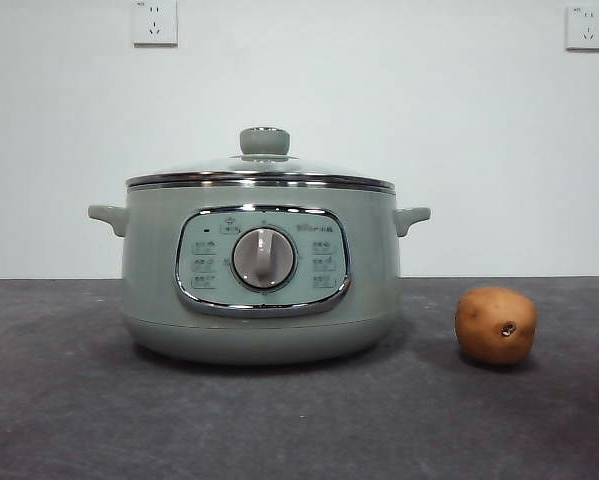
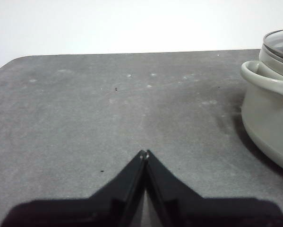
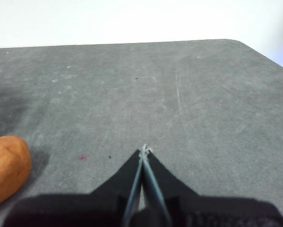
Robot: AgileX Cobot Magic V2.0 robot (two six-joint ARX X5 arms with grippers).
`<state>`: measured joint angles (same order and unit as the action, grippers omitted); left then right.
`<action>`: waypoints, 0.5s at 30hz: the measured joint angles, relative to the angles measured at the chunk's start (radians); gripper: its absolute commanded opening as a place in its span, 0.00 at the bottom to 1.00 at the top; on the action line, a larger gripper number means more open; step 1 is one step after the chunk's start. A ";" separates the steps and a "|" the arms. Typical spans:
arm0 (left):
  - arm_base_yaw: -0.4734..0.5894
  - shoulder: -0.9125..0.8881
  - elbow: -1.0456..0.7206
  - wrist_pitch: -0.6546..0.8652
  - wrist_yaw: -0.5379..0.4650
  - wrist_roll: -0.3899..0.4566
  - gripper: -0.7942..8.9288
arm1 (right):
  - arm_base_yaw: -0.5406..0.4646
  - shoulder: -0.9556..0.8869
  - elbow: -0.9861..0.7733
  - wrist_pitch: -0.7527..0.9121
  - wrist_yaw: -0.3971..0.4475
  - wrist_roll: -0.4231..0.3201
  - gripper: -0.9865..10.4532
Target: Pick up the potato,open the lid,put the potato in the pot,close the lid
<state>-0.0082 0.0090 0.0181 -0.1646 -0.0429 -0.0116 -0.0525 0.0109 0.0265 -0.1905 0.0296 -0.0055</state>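
Fingers on both the left gripper (image 2: pixel 144 153) and the right gripper (image 3: pixel 144 149) are pressed together, holding nothing. The potato (image 1: pixel 495 325) sits on the table (image 1: pixel 59 400) beside the pot (image 1: pixel 260 270), lid (image 1: pixel 262 166) on. The right one should spread wide, then straddle its middle.

- Front view: bright, even, soft light; the pale wall (image 1: pixel 379 100) reads almost white without burning out.
- The pot (image 1: pixel 261 270) casts a soft shadow on the counter (image 1: pixel 79 400) beneath it; the potato (image 1: pixel 495 324) sits on a small dark patch of shadow.
- Glare streaks run along the lid (image 1: pixel 261 172) rim and the chrome frame of the panel.
- Front view is sharp on the pot; the near counter looks slightly soft and grainy.
- Both wrist views: the wall is blown out to white, and the counter edge bows near the corners.
- The left hand (image 2: pixel 144 153) and right hand (image 3: pixel 144 150) are black, nearly detail-free, with broad dark shadow at their base.
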 measured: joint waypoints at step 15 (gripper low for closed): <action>0.000 0.000 0.000 0.003 0.000 0.000 0.08 | 0.000 0.000 0.000 0.002 -0.020 0.247 0.08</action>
<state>-0.0082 0.0090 0.0181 -0.1616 -0.0425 -0.0116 -0.0525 0.0109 0.0265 -0.1883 0.0093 0.2413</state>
